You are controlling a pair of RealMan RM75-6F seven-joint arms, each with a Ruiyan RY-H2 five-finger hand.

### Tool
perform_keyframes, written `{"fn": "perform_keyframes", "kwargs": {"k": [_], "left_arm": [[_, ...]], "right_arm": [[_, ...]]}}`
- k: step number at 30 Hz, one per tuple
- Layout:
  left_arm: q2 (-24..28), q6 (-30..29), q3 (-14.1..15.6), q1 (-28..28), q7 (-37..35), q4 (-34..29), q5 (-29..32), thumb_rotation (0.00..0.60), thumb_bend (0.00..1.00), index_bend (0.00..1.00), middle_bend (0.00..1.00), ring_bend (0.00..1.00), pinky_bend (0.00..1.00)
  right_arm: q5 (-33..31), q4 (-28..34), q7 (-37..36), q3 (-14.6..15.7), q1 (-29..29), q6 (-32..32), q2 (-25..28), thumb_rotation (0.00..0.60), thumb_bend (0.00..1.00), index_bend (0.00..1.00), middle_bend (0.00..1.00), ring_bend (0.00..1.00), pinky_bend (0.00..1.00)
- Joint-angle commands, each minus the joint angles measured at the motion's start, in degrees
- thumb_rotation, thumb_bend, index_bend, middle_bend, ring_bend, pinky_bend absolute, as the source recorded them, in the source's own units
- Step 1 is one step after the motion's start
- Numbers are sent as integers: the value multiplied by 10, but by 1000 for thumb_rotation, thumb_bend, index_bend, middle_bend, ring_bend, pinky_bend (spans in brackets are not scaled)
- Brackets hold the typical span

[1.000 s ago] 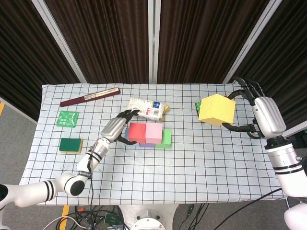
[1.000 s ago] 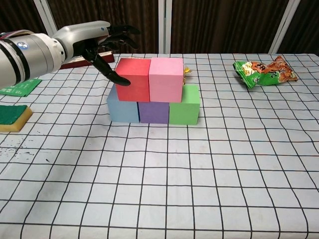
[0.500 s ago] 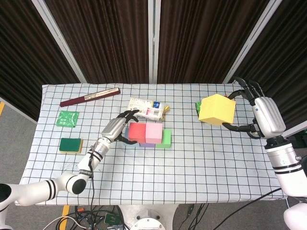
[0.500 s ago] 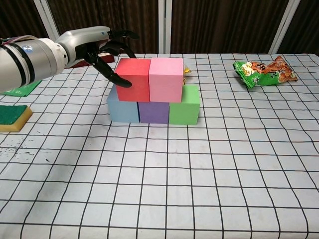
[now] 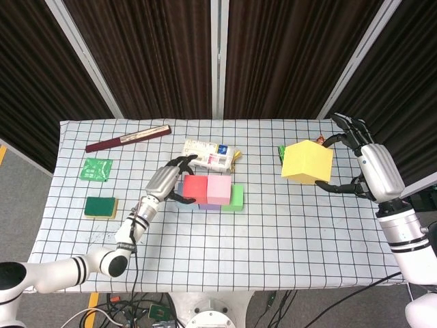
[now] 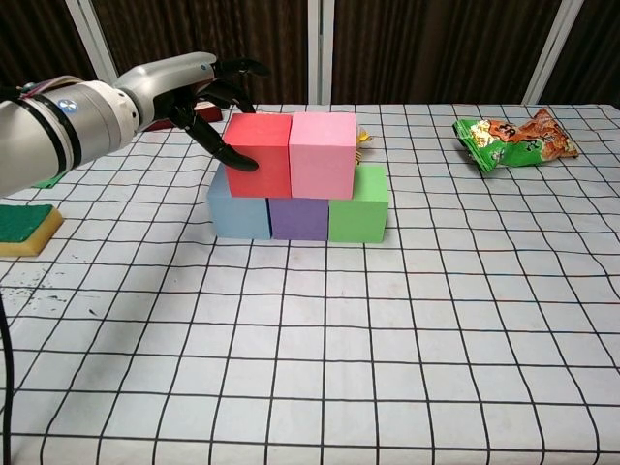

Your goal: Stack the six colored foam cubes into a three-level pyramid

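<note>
Versus 1.0 s ago: the left hand (image 6: 199, 92) sits at the same place by the stack, its forearm closer in the chest view. The right hand (image 5: 362, 164) and the large yellow foam cube (image 5: 307, 162) are slightly lower and further left in the head view. The stack is unchanged.

Count, left to right on the white gridded cloth surface (image 5: 287, 232):
- one green foil packet (image 5: 95, 169)
- one green-and-yellow sponge (image 5: 101, 206)
- one dark red flat stick (image 5: 128, 138)
- one white printed snack pack (image 5: 211, 154)
- six foam cubes, five of them stacked
- one green snack bag (image 6: 515, 139), mostly hidden behind the yellow cube in the head view

Stack, chest view: bottom row is the light blue foam cube (image 6: 239, 210), the purple foam cube (image 6: 298, 217) and the green foam cube (image 6: 359, 203), touching side by side. Second row is the red foam cube (image 6: 260, 154) and the pink foam cube (image 6: 323, 153), touching. Nothing lies on top of them.

Left hand: fingers spread and holding nothing. One dark fingertip touches the front left face of the red foam cube; the rest arch over its upper left edge.

Right hand: held above the surface's right end, well apart from the stack. It holds the yellow foam cube between fingers at the far side and the thumb at the near side.
</note>
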State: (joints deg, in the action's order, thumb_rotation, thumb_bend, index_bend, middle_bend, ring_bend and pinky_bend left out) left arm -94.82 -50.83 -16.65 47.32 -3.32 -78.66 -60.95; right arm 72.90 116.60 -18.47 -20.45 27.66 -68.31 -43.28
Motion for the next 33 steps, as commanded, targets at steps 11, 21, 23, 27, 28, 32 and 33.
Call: {"fn": "perform_keyframes", "kwargs": {"k": [11,21,23,27,28,32,33], "left_arm": [[-6,0,-1,1,-9,9,-10,600,0,84,441,83,86],[-7,3,-3,4,-20,18,-23,600,0,84,451,84,77],[-8,2,-2,4,-20,19,-25,600,0,84,451,84,77],[-11,0,-2,3,-23,21,-27,600,0,84,452,84,76],[-12,0,-2,3,-24,21,-27,600,0,84,452,84,76],[-12,2,0,2,-26,24,-28,600,0,84,443,84,71],[-13,2,0,2,-26,25,-27,600,0,84,437,84,70]], "right_arm": [[4,-4,-5,-1,-3,-1,-2,600,162,0,635,123,0],[1,-8,-6,-2,-2,2,-6,600,167,0,636,123,0],[0,-9,-6,-2,-2,2,-6,600,168,0,636,123,0],[1,-9,-8,-2,-2,3,-7,600,173,0,635,123,0],[1,-9,-7,-2,-2,3,-7,600,173,0,636,123,0],[1,-10,-6,-2,-1,5,-9,600,174,0,636,123,0],[1,-10,-7,-1,-1,6,-9,600,174,0,636,123,0]]}}
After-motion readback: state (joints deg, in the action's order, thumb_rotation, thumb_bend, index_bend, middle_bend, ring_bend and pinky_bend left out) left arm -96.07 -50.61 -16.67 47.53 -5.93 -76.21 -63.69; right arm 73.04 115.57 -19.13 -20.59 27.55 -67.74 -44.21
